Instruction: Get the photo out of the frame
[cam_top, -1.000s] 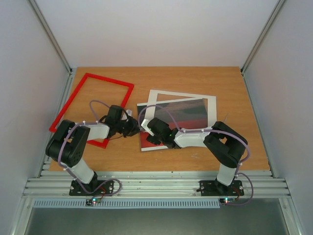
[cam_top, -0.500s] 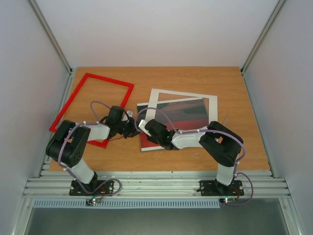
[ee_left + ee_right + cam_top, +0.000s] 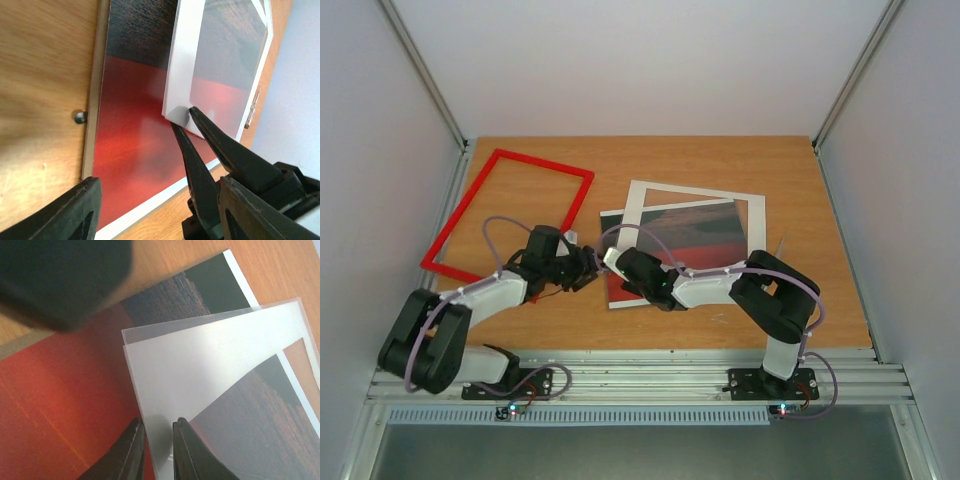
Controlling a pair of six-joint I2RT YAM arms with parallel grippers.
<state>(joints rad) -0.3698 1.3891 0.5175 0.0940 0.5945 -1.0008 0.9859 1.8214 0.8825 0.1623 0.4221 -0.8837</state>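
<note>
The white mat (image 3: 200, 370) is pinched by the right hand (image 3: 158, 423) so the photo (image 3: 60, 390) beneath is exposed; the left hand (image 3: 157, 187) is held open.

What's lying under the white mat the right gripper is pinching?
The photo lies under the white mat, showing red beside the mat's corner and through its window. A brown backing board edge peeks out below the photo. What the white border covers is hidden.

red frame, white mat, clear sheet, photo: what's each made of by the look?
The frame looks like plastic: thin, uniform bright red, matte. The white mat: probably card, flat and matte. The clear sheet: probably thin plastic, see-through, edge offset from the mat. The photo: glossy paper, soft sheen.
</note>
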